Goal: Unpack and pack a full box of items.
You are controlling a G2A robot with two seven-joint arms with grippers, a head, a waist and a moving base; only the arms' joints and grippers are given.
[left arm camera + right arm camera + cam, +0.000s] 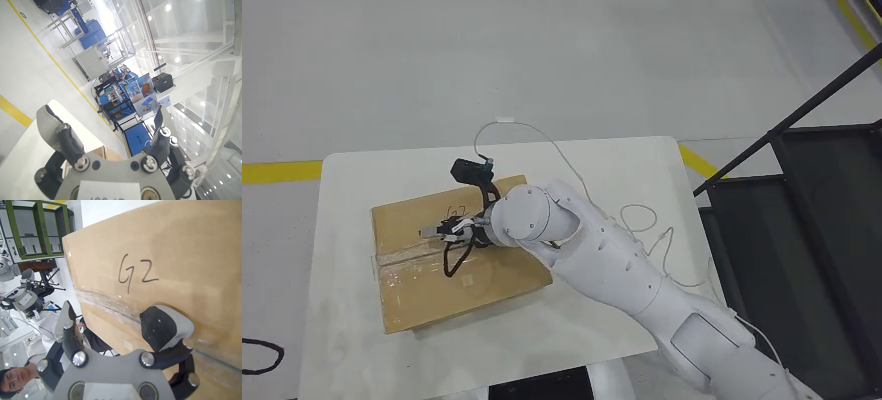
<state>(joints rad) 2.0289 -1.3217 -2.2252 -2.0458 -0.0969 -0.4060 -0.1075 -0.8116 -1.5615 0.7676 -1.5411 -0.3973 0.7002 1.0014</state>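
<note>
Your right gripper (pixel 113 321) has its jaws wide apart, not clamped on anything. The cardboard box (pixel 170 247) lies right in front of it, closed. One of the fingers (pixel 160 328) sits over the lid, just beside the clear tape seam (pixel 105 303). You can't tell from here if that pad actually touches the cardboard. The other finger hangs past the box's edge, off the lid. A handwritten mark (pixel 138 272) is on the lid, on the same side of the seam as the pad.

From the top view, your right gripper (pixel 452 230) is over the middle of the box (pixel 422 215), at the tape seam (pixel 402 255). The box rests flat on the white table (pixel 592 170), turned a bit askew to the table's edges.

Your left gripper (pixel 104 115) also has its jaws spread apart, holding nothing, pointed up and out toward the room. A corner of the box (pixel 105 153) sits close behind its fingers, down near the gripper's base. The table (pixel 28 147) runs under and ahead of one finger, out to a rounded corner.
</note>
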